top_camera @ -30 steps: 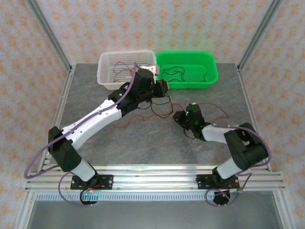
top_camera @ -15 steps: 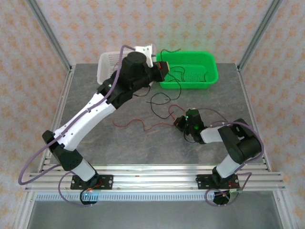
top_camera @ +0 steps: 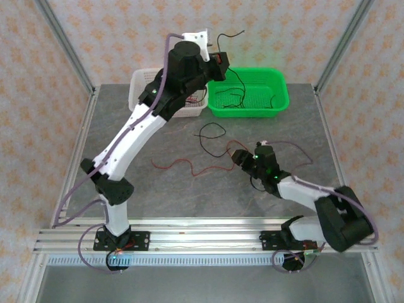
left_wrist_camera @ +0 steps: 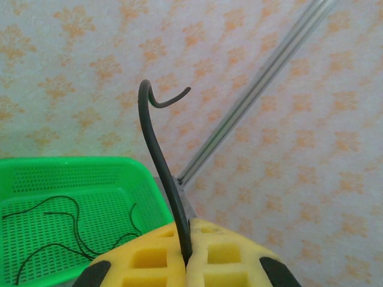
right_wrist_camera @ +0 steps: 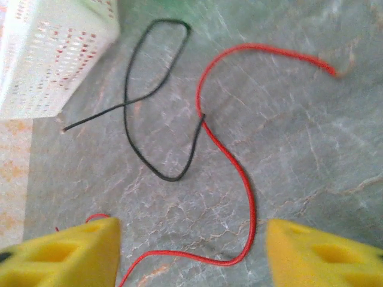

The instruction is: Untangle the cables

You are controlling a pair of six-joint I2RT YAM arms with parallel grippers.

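Cropped edges, a hidden wire end, one blurred tip.
In the left wrist view the bottom edge cuts the pads (left_wrist_camera: 149,260) of the left gripper (left_wrist_camera: 187,258). The black wire (left_wrist_camera: 157,149) vanishes into the seam between them, and the green basket (left_wrist_camera: 152,200) runs off left and bottom. In the right wrist view the right gripper (right_wrist_camera: 191,239) has its pads (right_wrist_camera: 66,254) cropped at the bottom, and the white basket (right_wrist_camera: 54,54) is cut by the top-left corner. The red wire (right_wrist_camera: 239,173) leaves by the bottom edge, its far tip blurred. From above, the left arm (top_camera: 136,129) covers part of the white basket.
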